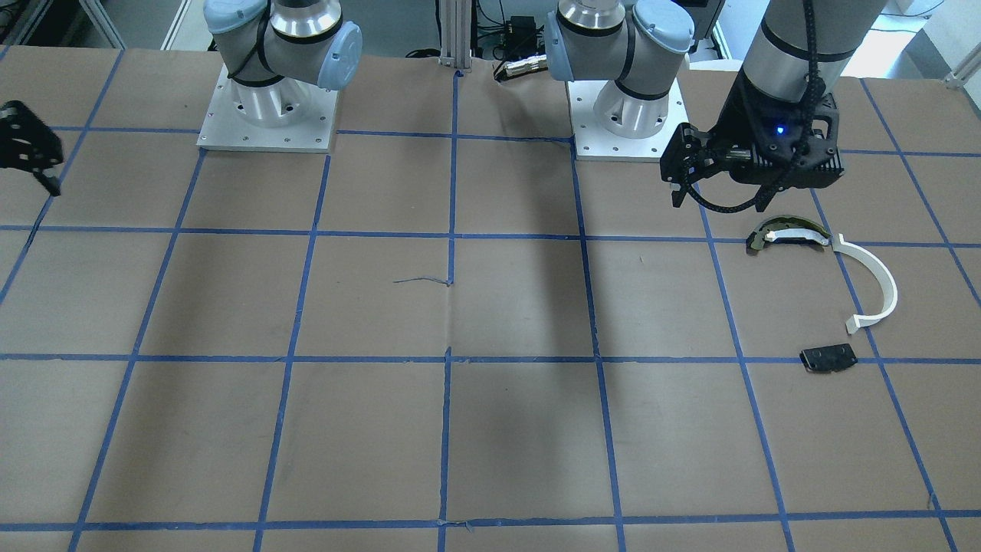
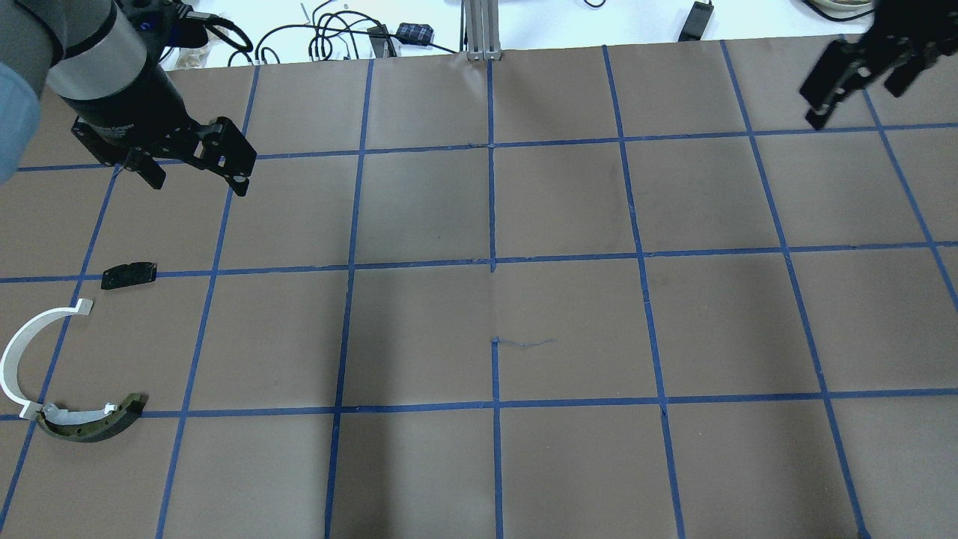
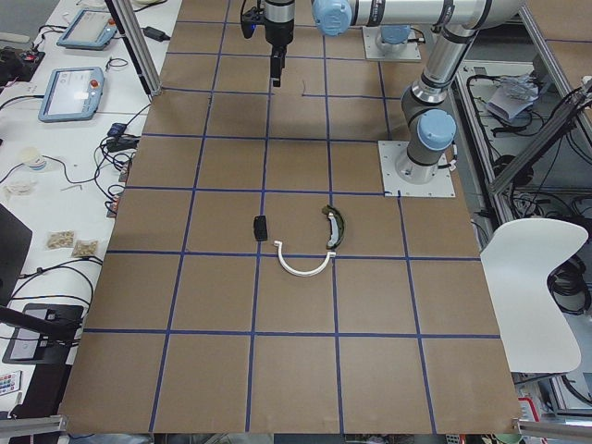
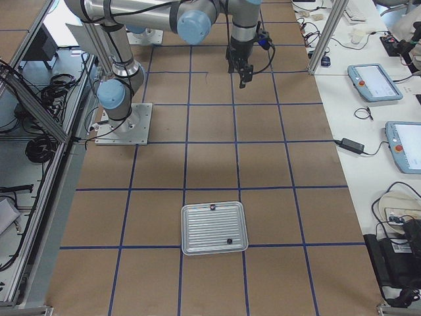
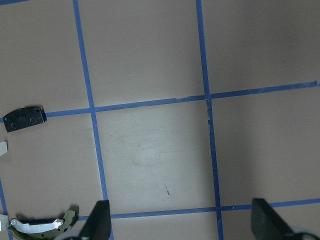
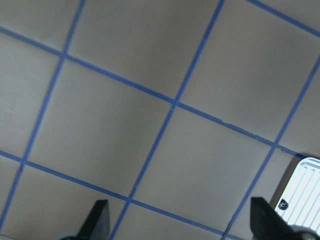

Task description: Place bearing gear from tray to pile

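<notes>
The right fingers (image 6: 262,220) are held apart, empty, above bare worktop (image 6: 150,150), the tray (image 6: 306,192) at the view's corner. The gear (image 4: 229,241), seemingly a small dark part, lies on that tray: it should be approached from straight above, fingers centred. The left fingers (image 5: 100,222), also spread, are poised downward near the pile (image 2: 90,433).

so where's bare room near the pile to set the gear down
Bare paper lies inside the curve of the white half-ring strip, between the flat black plate and the olive-edged piece. Crowded only where strip and olive piece meet.
</notes>
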Controlling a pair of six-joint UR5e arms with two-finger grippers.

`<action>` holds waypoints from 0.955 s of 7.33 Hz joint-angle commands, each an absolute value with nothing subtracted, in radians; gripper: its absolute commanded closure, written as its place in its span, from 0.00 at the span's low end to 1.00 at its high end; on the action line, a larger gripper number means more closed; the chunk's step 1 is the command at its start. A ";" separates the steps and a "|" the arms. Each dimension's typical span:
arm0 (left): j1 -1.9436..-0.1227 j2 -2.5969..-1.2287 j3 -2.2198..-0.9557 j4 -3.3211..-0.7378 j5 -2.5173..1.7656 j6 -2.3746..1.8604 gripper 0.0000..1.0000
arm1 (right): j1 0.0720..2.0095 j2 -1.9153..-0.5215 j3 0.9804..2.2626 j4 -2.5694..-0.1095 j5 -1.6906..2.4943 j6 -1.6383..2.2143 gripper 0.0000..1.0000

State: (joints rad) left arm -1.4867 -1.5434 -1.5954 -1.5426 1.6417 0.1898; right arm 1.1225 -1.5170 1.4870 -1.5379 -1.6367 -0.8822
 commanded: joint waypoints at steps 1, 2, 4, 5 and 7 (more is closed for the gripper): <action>-1.488 -1.542 -1.600 -1.540 1.641 0.192 0.00 | 0.817 -1.435 1.606 -1.750 -1.629 -1.325 0.00; -1.486 -1.542 -1.600 -1.540 1.641 0.192 0.00 | 0.726 -1.348 1.626 -1.851 -1.620 -1.553 0.00; -1.488 -1.540 -1.601 -1.542 1.641 0.193 0.00 | 0.654 -1.193 1.625 -2.040 -1.570 -1.836 0.00; -1.486 -1.540 -1.601 -1.540 1.641 0.195 0.00 | 0.643 -1.119 1.611 -2.174 -1.536 -2.000 0.00; -1.488 -1.539 -1.603 -1.540 1.641 0.195 0.00 | 0.565 -1.007 1.548 -2.230 -1.534 -2.129 0.00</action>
